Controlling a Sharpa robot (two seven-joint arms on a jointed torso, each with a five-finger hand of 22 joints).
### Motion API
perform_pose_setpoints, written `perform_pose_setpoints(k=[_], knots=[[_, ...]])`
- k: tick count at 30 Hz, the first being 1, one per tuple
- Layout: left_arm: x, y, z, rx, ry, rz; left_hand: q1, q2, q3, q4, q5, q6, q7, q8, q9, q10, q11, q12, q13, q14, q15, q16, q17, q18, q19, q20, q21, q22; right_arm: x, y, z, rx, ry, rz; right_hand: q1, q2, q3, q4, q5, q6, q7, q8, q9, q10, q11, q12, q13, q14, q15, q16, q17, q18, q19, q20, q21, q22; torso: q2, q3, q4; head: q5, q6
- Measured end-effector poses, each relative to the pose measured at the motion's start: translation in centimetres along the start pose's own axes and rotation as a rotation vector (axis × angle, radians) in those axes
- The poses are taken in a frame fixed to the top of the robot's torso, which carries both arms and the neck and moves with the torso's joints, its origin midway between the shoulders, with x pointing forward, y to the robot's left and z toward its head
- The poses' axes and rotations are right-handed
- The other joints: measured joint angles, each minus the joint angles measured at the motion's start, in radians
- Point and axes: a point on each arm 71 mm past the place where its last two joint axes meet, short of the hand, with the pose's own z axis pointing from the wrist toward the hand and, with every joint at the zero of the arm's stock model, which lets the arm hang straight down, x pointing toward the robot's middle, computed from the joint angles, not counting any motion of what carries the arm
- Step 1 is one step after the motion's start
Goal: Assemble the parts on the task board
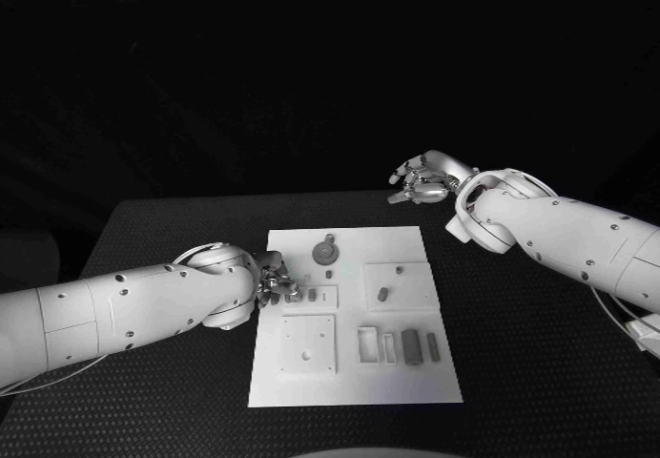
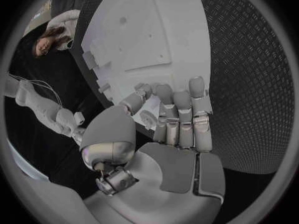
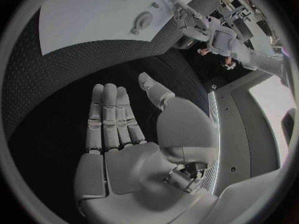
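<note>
The white task board (image 1: 355, 382) lies in the middle of the black table. On it sit a round grey part (image 1: 324, 252), a small part (image 1: 386, 294) on a raised square, and several narrow pieces (image 1: 413, 345) near the front. My left hand (image 1: 276, 282) is at the board's left edge with its fingers (image 2: 181, 109) bunched beside a small grey part (image 1: 292, 295). Whether it grips that part is hidden. My right hand (image 1: 423, 181) hovers beyond the board's far right corner, its fingers (image 3: 109, 114) half bent and close together and the palm empty. The board (image 3: 93, 15) and round part (image 3: 143, 21) lie ahead of it.
A square plate (image 1: 308, 343) takes up the board's front left. Bare black table (image 1: 536, 363) surrounds the board on all sides. My left arm (image 3: 193, 22) reaches in across from the right hand.
</note>
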Motion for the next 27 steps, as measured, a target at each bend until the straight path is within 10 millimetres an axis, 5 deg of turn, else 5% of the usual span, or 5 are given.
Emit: perform_pose_setpoints(k=[11, 23, 27], knots=[[0.06, 0.33, -0.04, 0.002, -0.002, -0.035, -0.002, 0.010, -0.006, -0.006, 0.004, 0.004, -0.004, 0.004, 0.004, 0.000, 0.000, 0.000, 0.000, 0.000, 0.000, 0.004, -0.001, 0.000, 0.000, 0.000, 0.000, 0.001, -0.03, -0.09, 0.00, -0.004, 0.004, 0.009, -0.002, 0.002, 0.004, -0.001, 0.000, -0.011, 0.013, 0.017, 0.005, 0.035, 0.011, -0.198, -0.173, 0.024, 0.059, -0.301, -0.047, -0.015, -0.075, 0.036, -0.121, -0.052, 0.000, 0.0000, 0.0000, -0.001, 0.002], [-0.07, 0.54, -0.29, 0.004, -0.005, -0.068, 0.003, 0.019, -0.011, -0.011, 0.004, 0.004, -0.004, 0.008, 0.008, 0.001, -0.001, 0.004, -0.001, 0.000, 0.004, 0.008, -0.001, 0.000, 0.002, -0.002, 0.000, 0.001, -0.01, -0.14, 0.05, -0.006, 0.007, 0.015, -0.002, 0.002, -0.007, -0.001, 0.000, -0.012, 0.015, 0.017, 0.004, 0.039, 0.014, -0.220, -0.199, 0.026, 0.064, -0.355, -0.021, -0.015, -0.084, 0.041, -0.138, -0.052, 0.000, 0.0004, 0.0000, -0.003, 0.002], [-0.63, 0.50, -0.37, 0.005, -0.018, -0.082, 0.022, 0.038, 0.000, -0.022, 0.004, 0.003, -0.004, 0.005, 0.001, 0.004, -0.004, 0.004, -0.001, -0.001, 0.005, 0.008, -0.002, 0.000, 0.003, -0.002, -0.001, 0.000, 0.09, -0.14, 0.08, -0.005, 0.010, 0.017, -0.002, 0.002, -0.007, -0.001, 0.000, -0.012, 0.015, 0.017, 0.003, 0.039, 0.014, -0.225, -0.205, 0.026, 0.064, -0.372, -0.013, -0.015, -0.089, 0.043, -0.143, -0.052, 0.000, 0.0007, 0.0003, -0.002, 0.002]])
